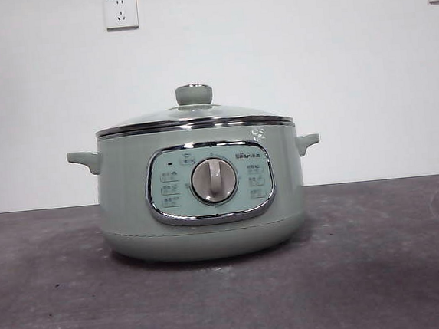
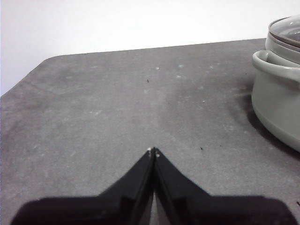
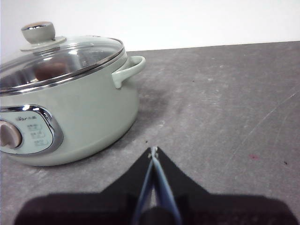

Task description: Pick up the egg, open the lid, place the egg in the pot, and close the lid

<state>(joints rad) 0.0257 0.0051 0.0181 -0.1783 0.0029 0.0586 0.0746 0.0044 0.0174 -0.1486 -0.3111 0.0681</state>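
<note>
My left gripper has its two jaws pressed together, tips meeting, low over the bare grey bench. The pot stands apart from me, one stubby handle toward me, with the lid sitting on it

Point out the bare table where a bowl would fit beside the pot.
Bare grey table runs along both sides of the pot and before its control panel. The left gripper faces a wide bare stretch up to the table's far edge; the right gripper faces another past the pot's handle. Nothing looks crowded; the lid is on.
</note>
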